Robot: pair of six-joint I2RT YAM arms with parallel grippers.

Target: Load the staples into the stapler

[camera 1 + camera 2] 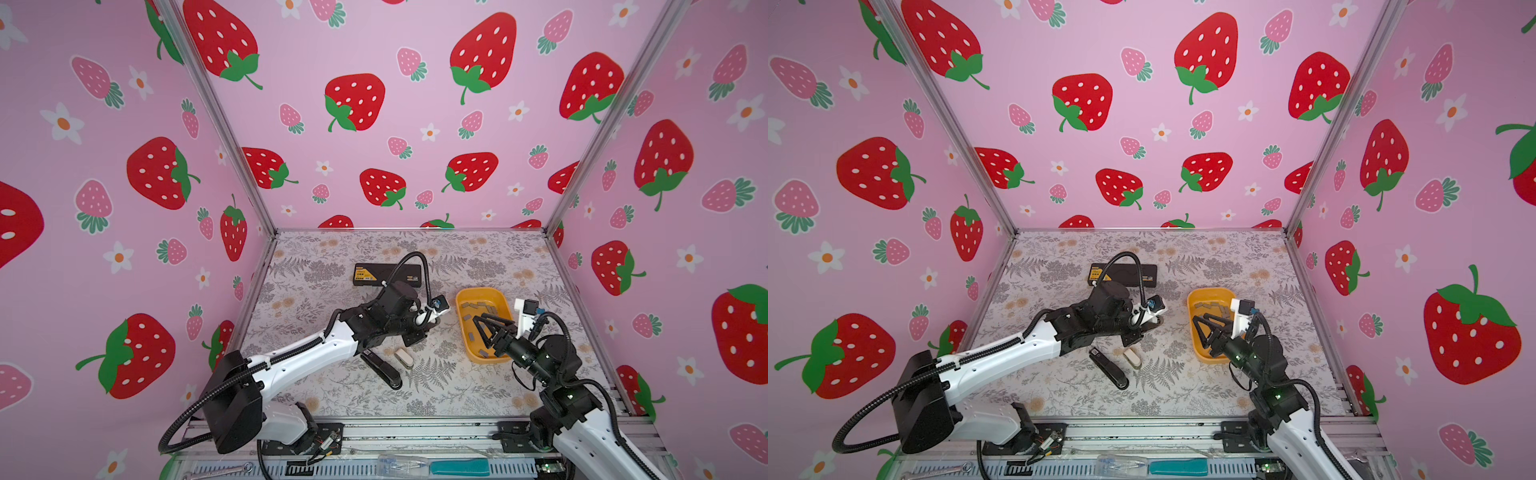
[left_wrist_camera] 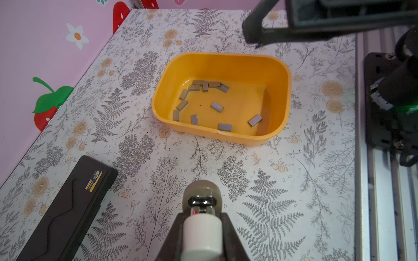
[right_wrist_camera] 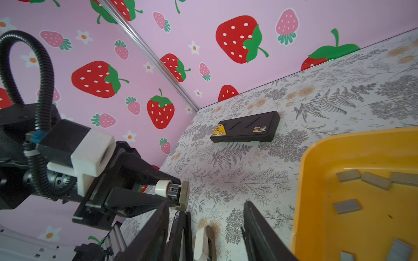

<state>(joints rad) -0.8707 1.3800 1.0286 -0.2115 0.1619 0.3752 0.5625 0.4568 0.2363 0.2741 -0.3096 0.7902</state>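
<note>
Top views: in both top views the left gripper [image 1: 430,320] sits at mid-frame above the floral table [image 1: 457,257]. Its jaws are clamped on a small whitish stapler [image 1: 423,320] held off the surface. To the right of it stands a yellow tray [image 1: 482,291], and the staples [image 1: 478,306] lie inside as short grey strips, most near the tray's upper end. The right gripper [image 1: 477,322] reaches high over the tray from the lower right. A second whitish stapler [image 1: 404,357] and a black stapler [image 1: 382,370] lie on the table below the left gripper, just beside each other. A black case [image 1: 374,274] lies above it, towards the back wall.

Left wrist view: the 2 fingers press the stapler from both sides, and chrome metal shows between its white part and its beige end. Beyond it, about 12 strips lie scattered on the tray floor, several of them bunched along 1 end. 1 dark finger [image 2: 251,36] of the right gripper hangs past the tray's far rim.

Right wrist view: the right gripper's 2 fingers [image 3: 260,228] stand apart with nothing between them, so its jaws are open. 1 finger is just beside the tray's rim. The strips lie loose in the tray, none of them gripped.
</note>
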